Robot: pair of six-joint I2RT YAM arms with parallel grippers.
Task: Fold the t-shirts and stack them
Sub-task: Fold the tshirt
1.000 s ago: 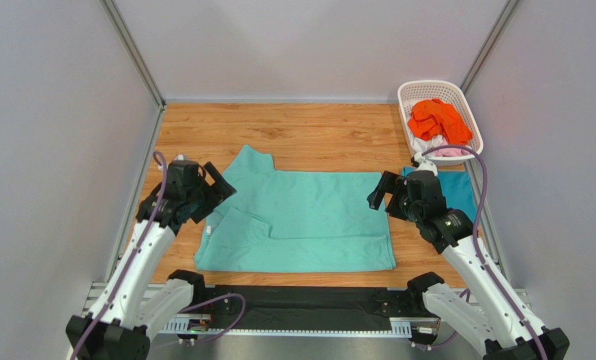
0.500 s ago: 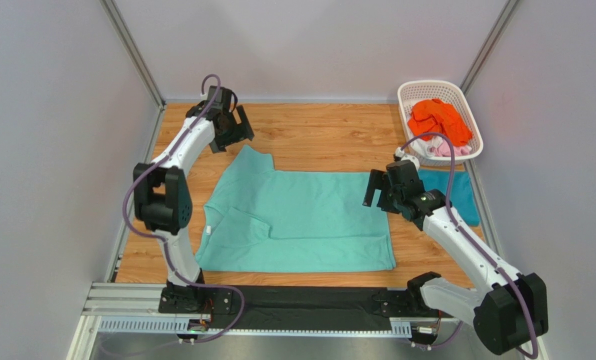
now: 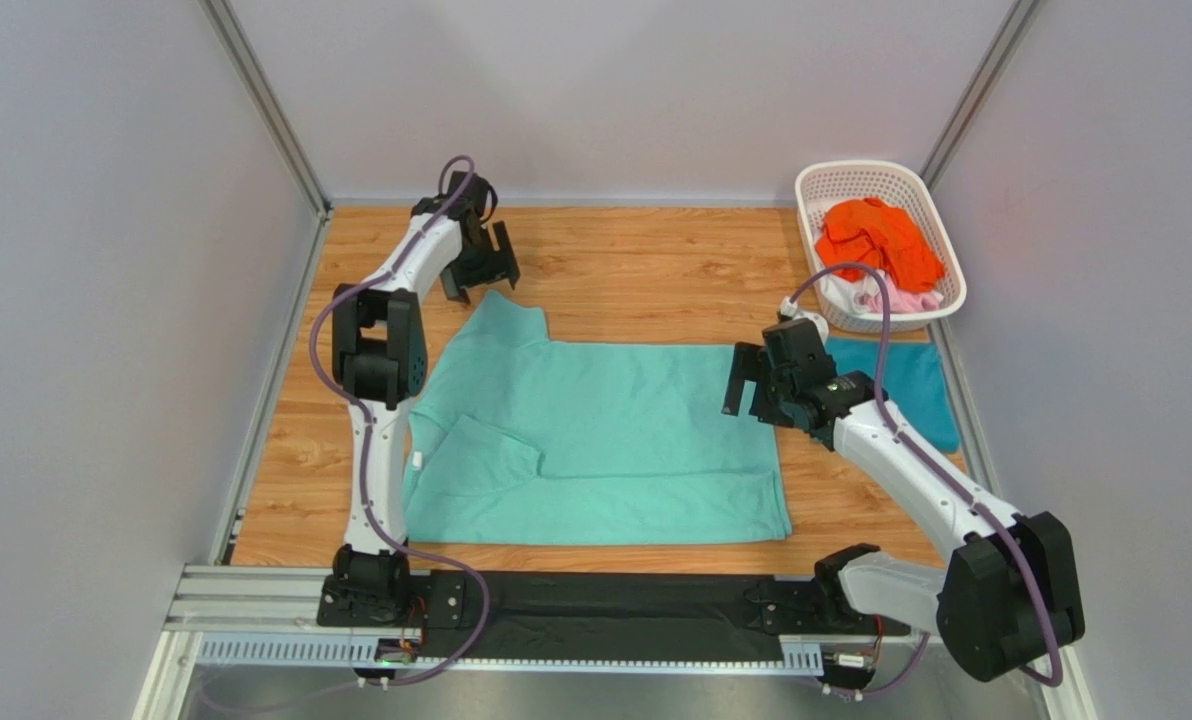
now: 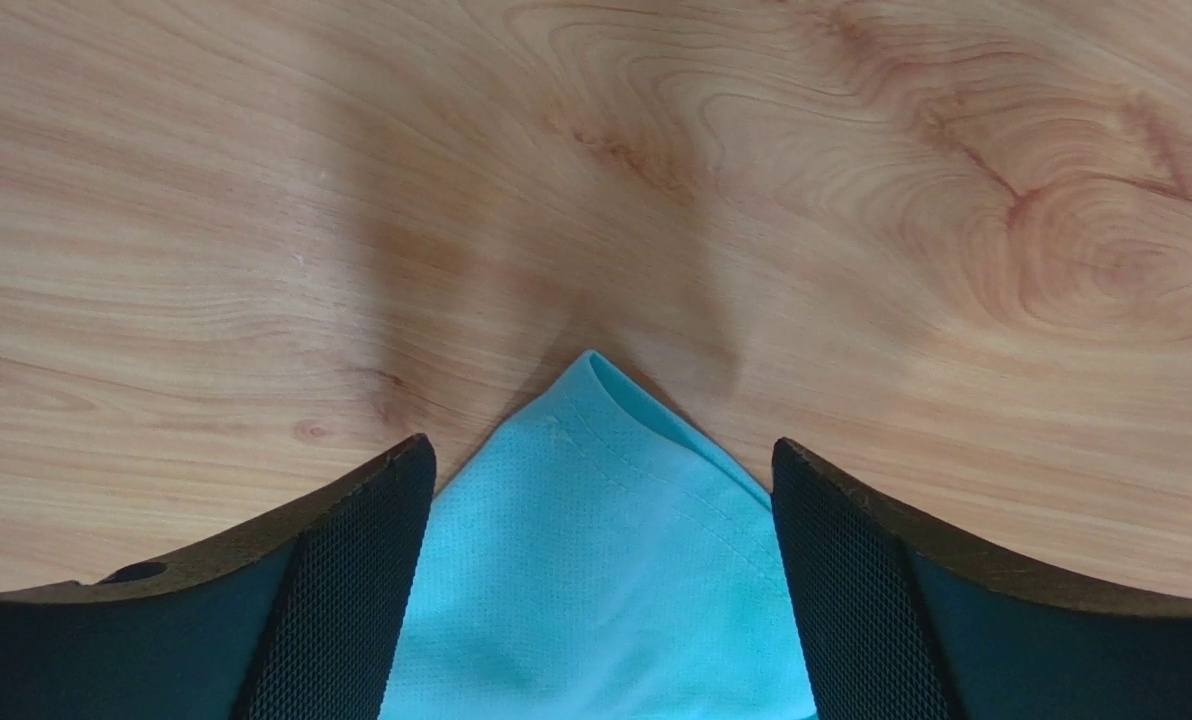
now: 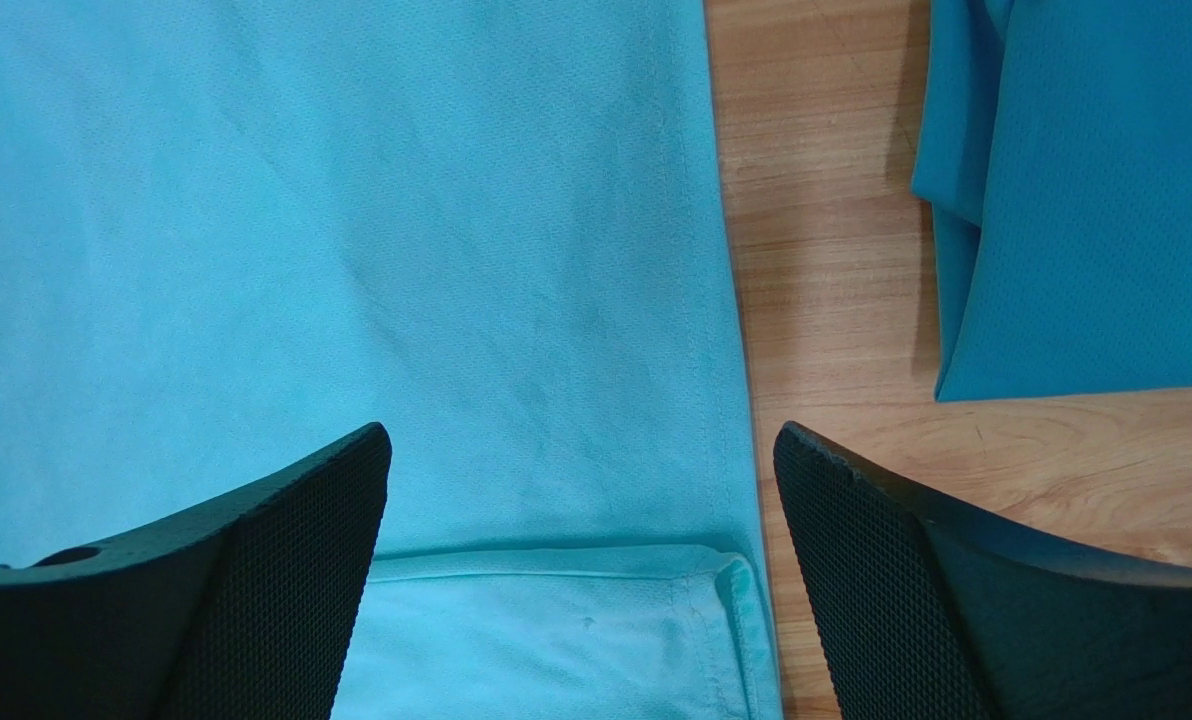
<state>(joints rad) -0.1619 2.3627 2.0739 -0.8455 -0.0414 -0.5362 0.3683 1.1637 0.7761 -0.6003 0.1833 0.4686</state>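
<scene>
A mint green t-shirt (image 3: 602, 428) lies spread flat on the wooden table, its near-left sleeve folded in. My left gripper (image 3: 485, 279) is open above the tip of the far-left sleeve (image 3: 506, 308). In the left wrist view the sleeve tip (image 4: 602, 525) lies between the open fingers of that gripper (image 4: 599, 450). My right gripper (image 3: 749, 387) is open over the shirt's right edge. In the right wrist view this gripper (image 5: 581, 435) straddles the shirt's right edge and a folded hem corner (image 5: 587, 630). A folded teal blue t-shirt (image 3: 900, 384) (image 5: 1098, 195) lies to the right.
A white lattice basket (image 3: 819, 188) stands at the far right with orange (image 3: 876, 240), white and pink cloth in it. Grey walls close in the table on the left, back and right. A black rail (image 3: 602, 612) runs along the near edge.
My left arm has swung from the shirt's near-left side to the far-left sleeve tip. My right gripper has come down over the shirt's right edge. The shirt has not moved.
</scene>
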